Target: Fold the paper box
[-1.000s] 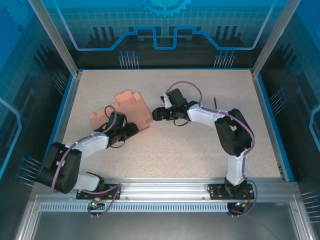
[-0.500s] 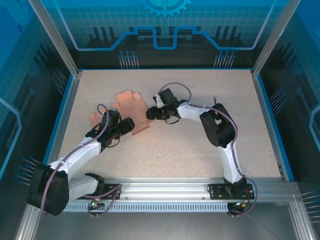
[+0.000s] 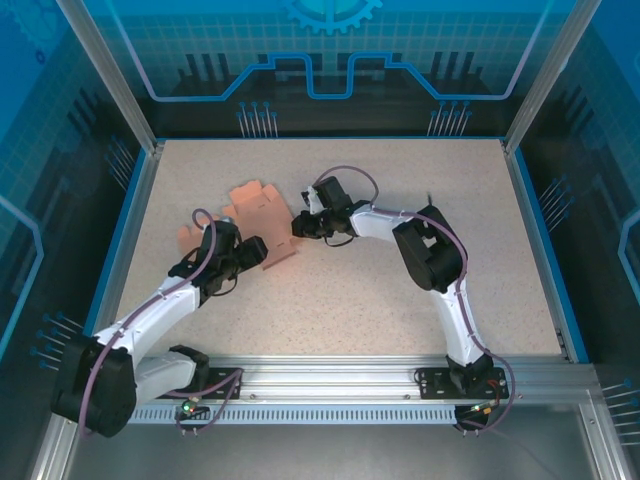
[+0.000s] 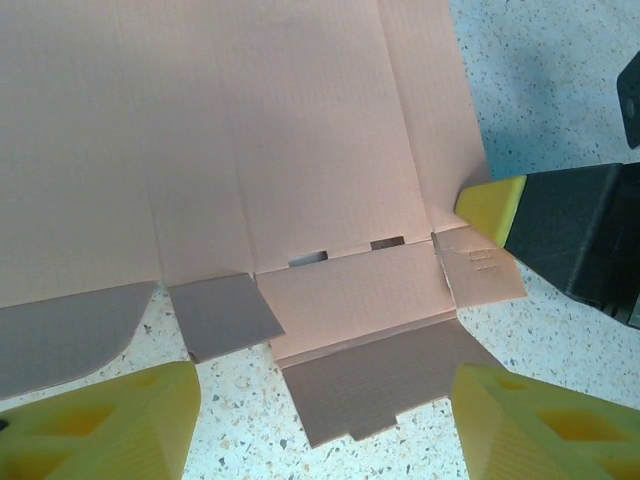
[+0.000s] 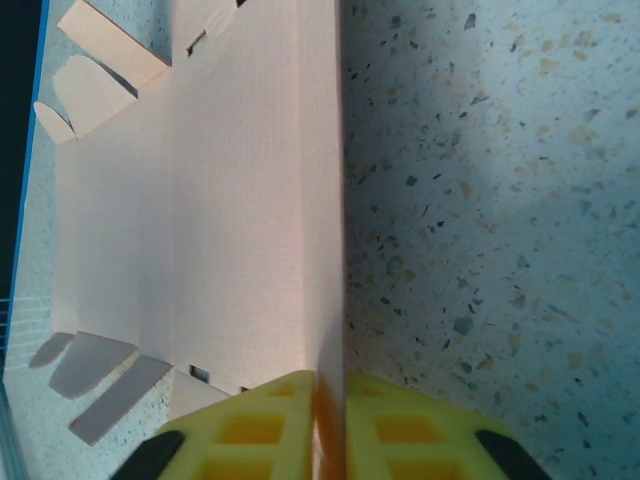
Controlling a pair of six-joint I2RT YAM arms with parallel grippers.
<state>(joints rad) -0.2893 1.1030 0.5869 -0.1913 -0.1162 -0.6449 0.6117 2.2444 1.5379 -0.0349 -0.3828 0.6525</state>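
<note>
The paper box (image 3: 258, 214) is a flat salmon-orange cut-out with tabbed flaps, lying left of the table's middle. My right gripper (image 3: 297, 227) is at its right edge. In the right wrist view the right gripper (image 5: 328, 425) is shut on that thin raised edge of the paper box (image 5: 220, 200). My left gripper (image 3: 252, 251) is at the near side of the card. In the left wrist view the left gripper (image 4: 320, 430) is open, its yellow fingers either side of a near flap of the paper box (image 4: 260, 140), not touching it. The right gripper's yellow fingertip (image 4: 492, 207) shows at the card's right edge.
The speckled table (image 3: 380, 290) has open room to the right and front of the card. A thin dark stick (image 3: 430, 203) lies behind the right arm. A blue rim (image 3: 140, 215) and metal posts border the table.
My right gripper moved left to the card's right edge and shut on it. My left gripper opened and rose up off the card.
</note>
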